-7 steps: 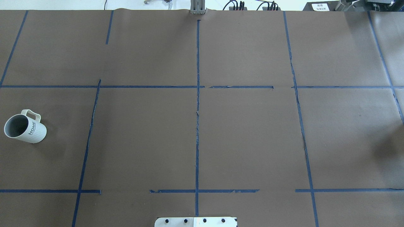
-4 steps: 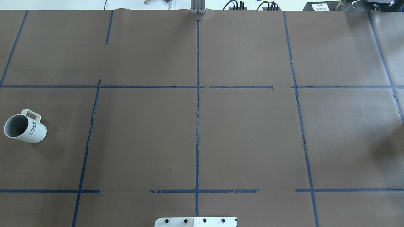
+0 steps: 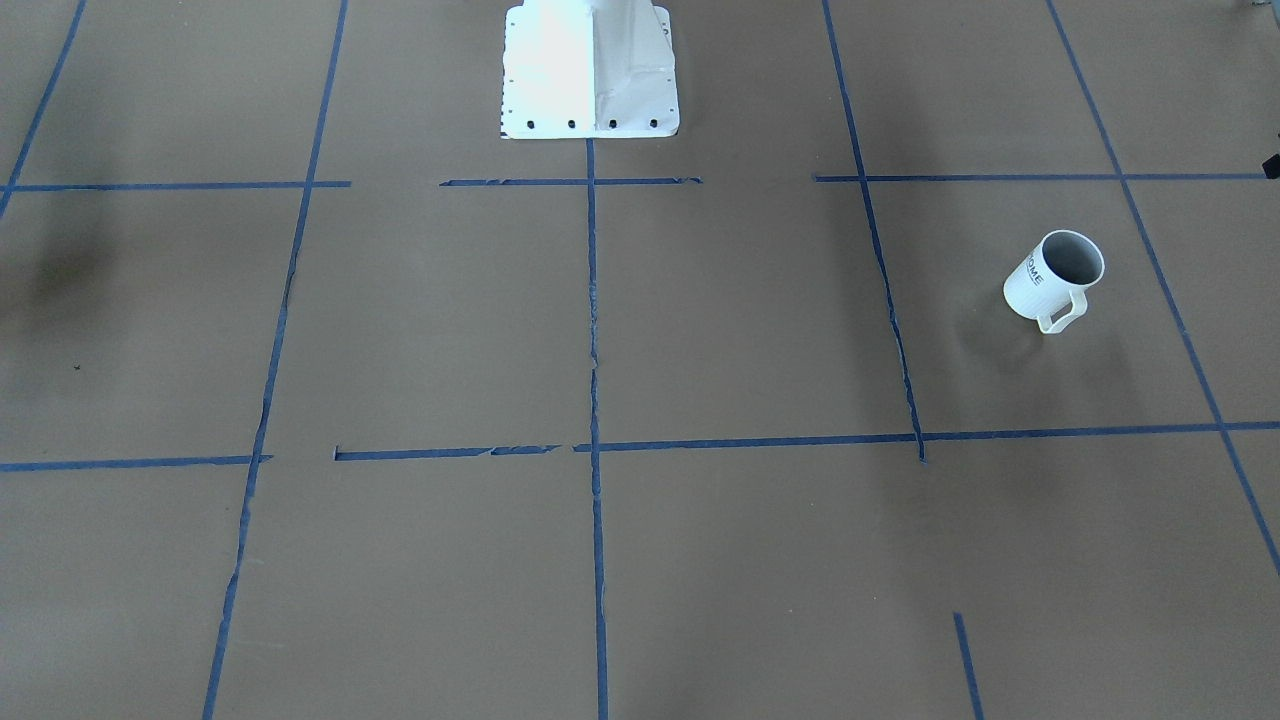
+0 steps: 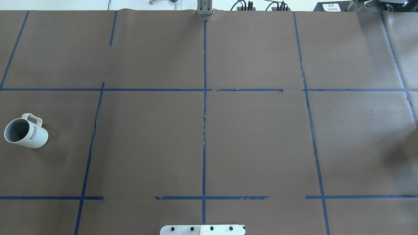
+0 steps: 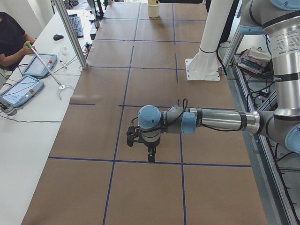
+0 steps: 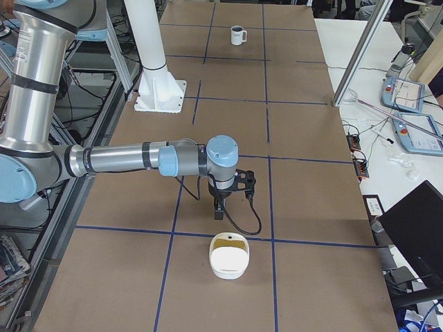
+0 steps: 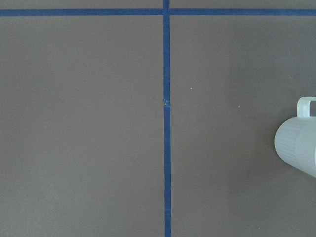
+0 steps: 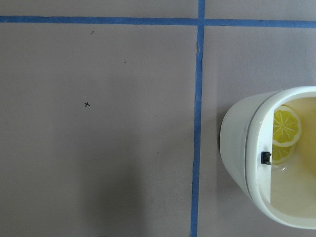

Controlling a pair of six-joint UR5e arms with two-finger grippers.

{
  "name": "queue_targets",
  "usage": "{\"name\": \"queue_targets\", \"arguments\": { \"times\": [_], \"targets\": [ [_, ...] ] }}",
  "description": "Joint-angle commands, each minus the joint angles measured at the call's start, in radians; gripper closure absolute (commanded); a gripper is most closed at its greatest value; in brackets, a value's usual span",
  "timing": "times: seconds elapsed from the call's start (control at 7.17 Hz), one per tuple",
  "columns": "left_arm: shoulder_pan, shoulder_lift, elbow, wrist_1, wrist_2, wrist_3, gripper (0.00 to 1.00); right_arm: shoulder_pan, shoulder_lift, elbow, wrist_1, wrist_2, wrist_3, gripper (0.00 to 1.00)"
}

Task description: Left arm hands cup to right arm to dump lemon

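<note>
The white cup (image 4: 26, 130) with "HOME" lettering stands upright at the table's left end, its handle to the far side. It also shows in the front view (image 3: 1055, 275), the right side view (image 6: 237, 34) and at the right edge of the left wrist view (image 7: 298, 145). Its inside shows only grey; no lemon is visible in it. The left arm's gripper (image 5: 149, 157) points down over the table close to the cup's end. The right arm's gripper (image 6: 218, 217) points down at the other end. Both show only in the side views, so I cannot tell whether they are open or shut.
A white container (image 6: 230, 256) with yellow lemon-slice shapes (image 8: 286, 126) inside stands just beyond the right gripper; it also shows far off in the left side view (image 5: 153, 9). Blue tape lines cross the brown table. The white robot base (image 3: 590, 70) stands mid-table at the robot's edge.
</note>
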Motion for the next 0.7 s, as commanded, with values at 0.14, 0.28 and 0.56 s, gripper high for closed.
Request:
{"name": "queue_targets", "arguments": {
  "times": [0.14, 0.28, 0.56],
  "targets": [
    [0.0, 0.008, -0.019, -0.001, 0.004, 0.001, 0.0, -0.001, -0.016, 0.01, -0.002, 0.012, -0.026, 0.0],
    [0.0, 0.008, -0.021, 0.001, 0.002, 0.001, 0.0, -0.001, -0.018, 0.011, 0.0, 0.01, -0.026, 0.0],
    [0.0, -0.004, -0.043, 0.01, 0.002, 0.001, 0.0, 0.012, -0.023, 0.015, 0.003, 0.012, -0.026, 0.0]
  ]
}}
